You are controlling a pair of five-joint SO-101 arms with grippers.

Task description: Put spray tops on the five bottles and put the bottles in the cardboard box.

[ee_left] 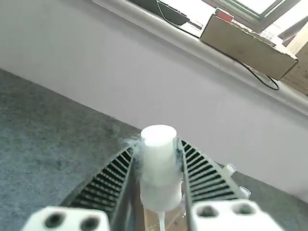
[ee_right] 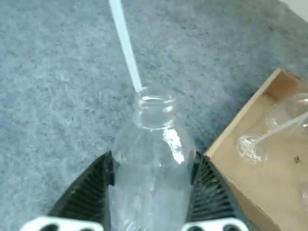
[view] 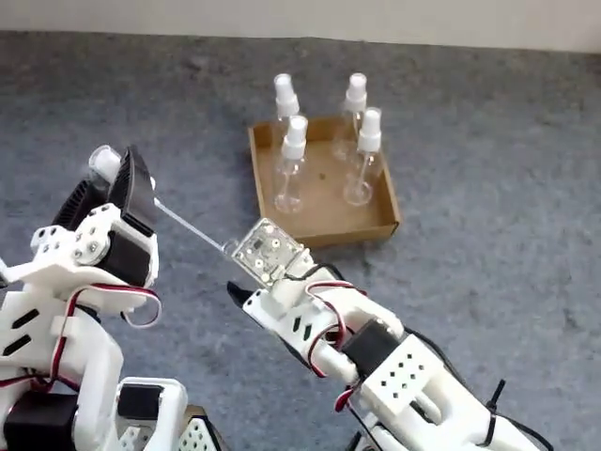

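The left gripper (ee_left: 157, 149) is clamped on the spray top (ee_left: 158, 163); the right gripper (ee_right: 154, 156) is closed around the open bottle (ee_right: 152, 144), just beside the cardboard box (view: 324, 230). In the high view the dip tube (view: 188, 224) slants from the top towards 4 o'clock; its tip is at the bottle's mouth, so the insertion probably depends on lining up tube and neck.
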